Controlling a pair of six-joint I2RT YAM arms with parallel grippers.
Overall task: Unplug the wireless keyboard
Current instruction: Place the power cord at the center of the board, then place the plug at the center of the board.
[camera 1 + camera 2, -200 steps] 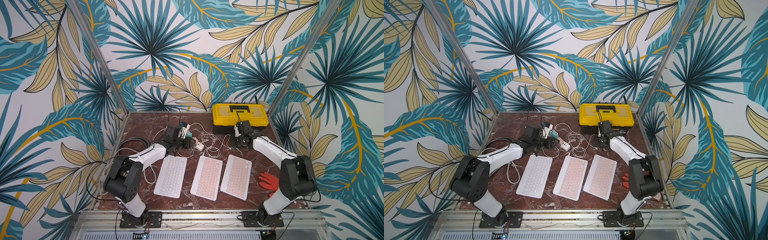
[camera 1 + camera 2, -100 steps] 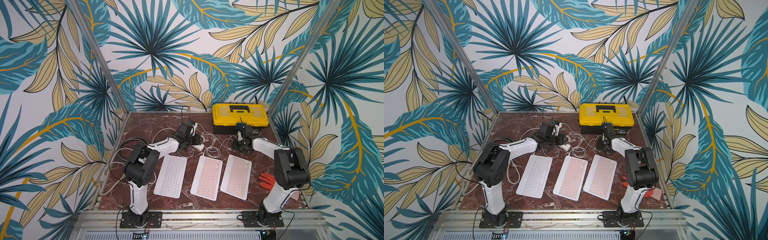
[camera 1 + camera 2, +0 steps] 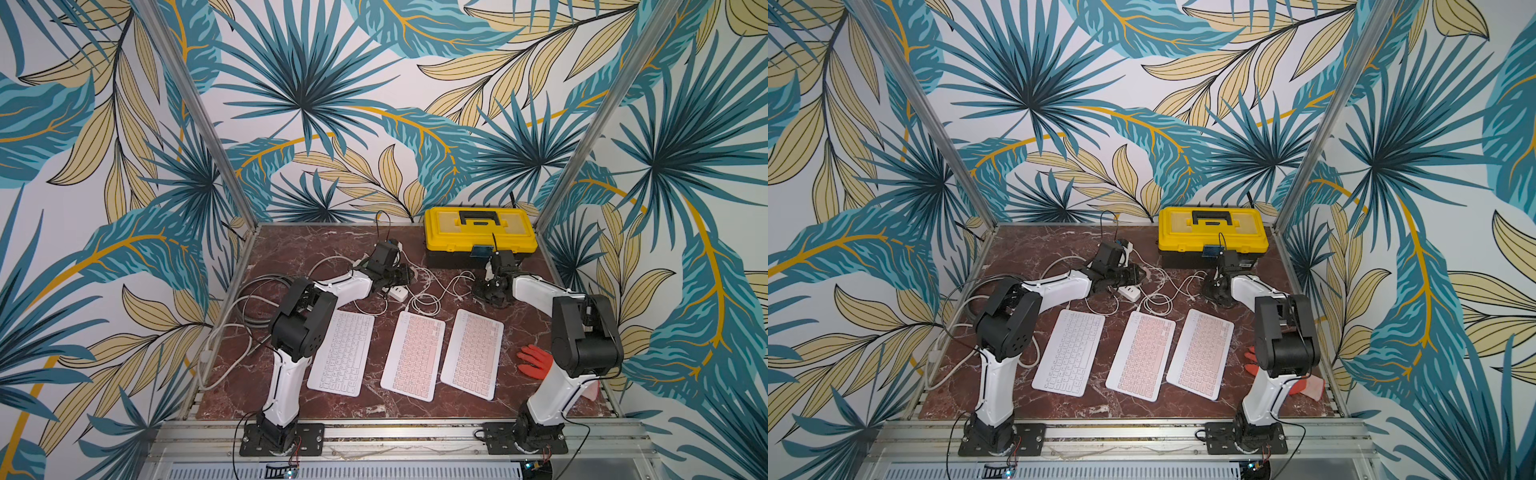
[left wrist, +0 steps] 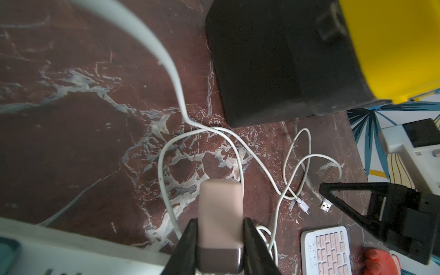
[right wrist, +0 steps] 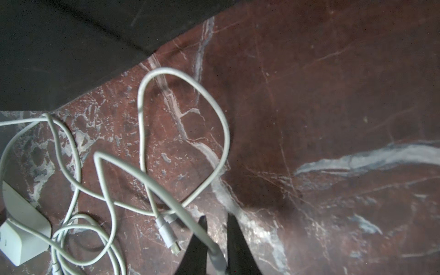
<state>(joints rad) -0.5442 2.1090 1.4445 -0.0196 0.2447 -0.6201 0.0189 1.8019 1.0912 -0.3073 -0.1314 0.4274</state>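
Three wireless keyboards lie side by side on the near half of the marble table [image 3: 307, 249]: a white keyboard [image 3: 341, 353] on the left, a pink middle keyboard [image 3: 413, 355] and a pink right keyboard [image 3: 473, 353]. Behind them a tangle of thin white cable [image 5: 183, 81] spreads between the two arms. One loop ends near the far edge of the middle keyboard, but I cannot tell whether it is plugged in.

The left pincer [image 4: 220, 222] is closed narrowly on a white charger block [image 4: 220, 204], one jaw against each of its sides. A small connector [image 4: 302, 206] lies bare on the table close by.

The right pincer [image 5: 216, 228] sits low over the table in front of the yellow toolbox [image 3: 478, 232]. Its jaws stand a narrow gap apart with a run of the cable passing between them; I cannot tell whether they pinch it. The same small connector lies just beside them.

An orange glove [image 3: 534, 359] rests by the right arm's base.
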